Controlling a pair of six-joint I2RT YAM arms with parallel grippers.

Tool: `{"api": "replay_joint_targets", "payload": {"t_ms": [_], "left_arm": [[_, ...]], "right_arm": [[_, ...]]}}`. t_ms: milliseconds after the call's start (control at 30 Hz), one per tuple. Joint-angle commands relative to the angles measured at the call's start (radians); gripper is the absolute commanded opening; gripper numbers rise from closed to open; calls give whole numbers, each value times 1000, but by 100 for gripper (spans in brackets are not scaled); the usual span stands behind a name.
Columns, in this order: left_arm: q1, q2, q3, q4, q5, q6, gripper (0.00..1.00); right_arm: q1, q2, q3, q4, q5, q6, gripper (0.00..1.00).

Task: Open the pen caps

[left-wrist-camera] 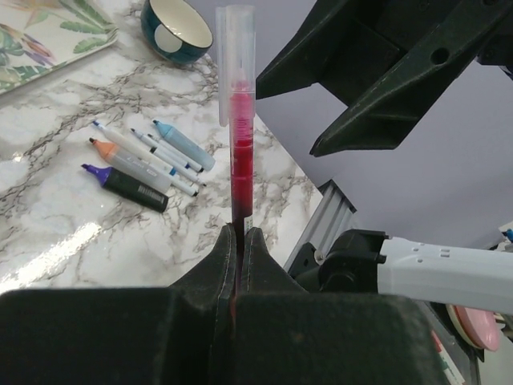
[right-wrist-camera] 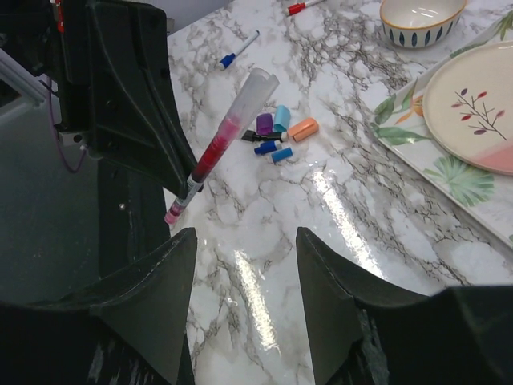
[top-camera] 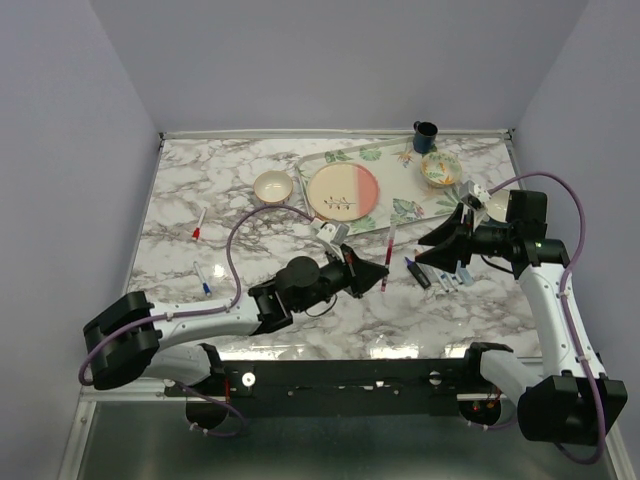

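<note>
Close to the left edge of the marble table point(top-camera: 190, 180) lie a red-capped pen point(top-camera: 198, 228) and a blue-capped pen point(top-camera: 203, 280), each by itself. Toward the middle, the left gripper point(left-wrist-camera: 239, 241) is clenched on a red pen point(left-wrist-camera: 240, 152), whose clear cap point(left-wrist-camera: 236, 64) is on the raised free end. Loose caps point(right-wrist-camera: 276, 132) in purple, light blue, orange and blue sit on the marble beyond it. The right gripper point(right-wrist-camera: 244, 237) hangs with jaws released, grasping nothing, near a group of uncapped pens point(left-wrist-camera: 144, 164) toward the right edge.
</note>
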Motion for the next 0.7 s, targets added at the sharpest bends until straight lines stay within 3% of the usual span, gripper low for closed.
{"api": "replay_joint_targets", "payload": {"t_ms": [0, 200, 667], "left_arm": [[-26, 59, 79, 56, -58, 40, 0], [-46, 129, 131, 88, -86, 48, 0], [-59, 266, 205, 148, -80, 29, 0]], "right_arm": [[3, 5, -9, 21, -59, 43, 61], [3, 19, -43, 125, -47, 187, 66], [5, 51, -89, 268, -68, 399, 66]]}}
